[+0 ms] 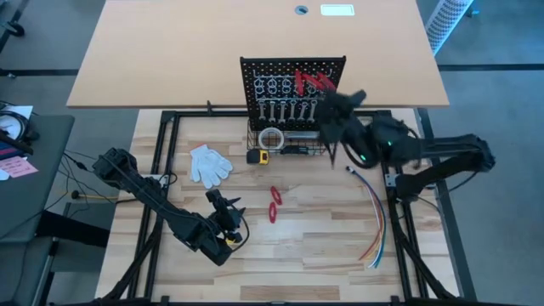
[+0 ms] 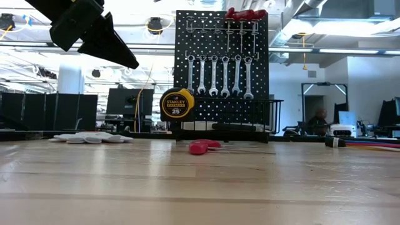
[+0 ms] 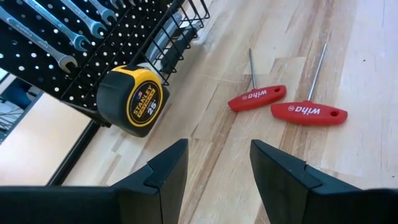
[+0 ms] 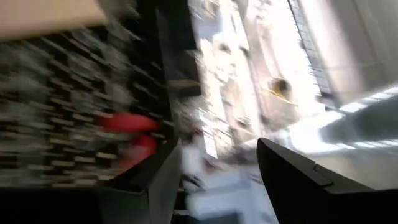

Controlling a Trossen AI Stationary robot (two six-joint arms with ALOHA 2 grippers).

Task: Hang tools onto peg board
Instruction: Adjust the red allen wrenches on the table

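Note:
The black peg board stands upright at the table's far middle. Several silver wrenches hang from its hooks, and red-handled tools hang along its top. Two red-handled tools lie flat on the table in front of it, also seen in the left wrist view. My left gripper hovers open above the table near the front left, pointing toward them. My right gripper is open and blurred by the board's right edge, with nothing between its fingers.
A yellow tape measure stands against the black wire basket at the board's base. A white glove lies left of centre, and a bundle of coloured wires lies at the right.

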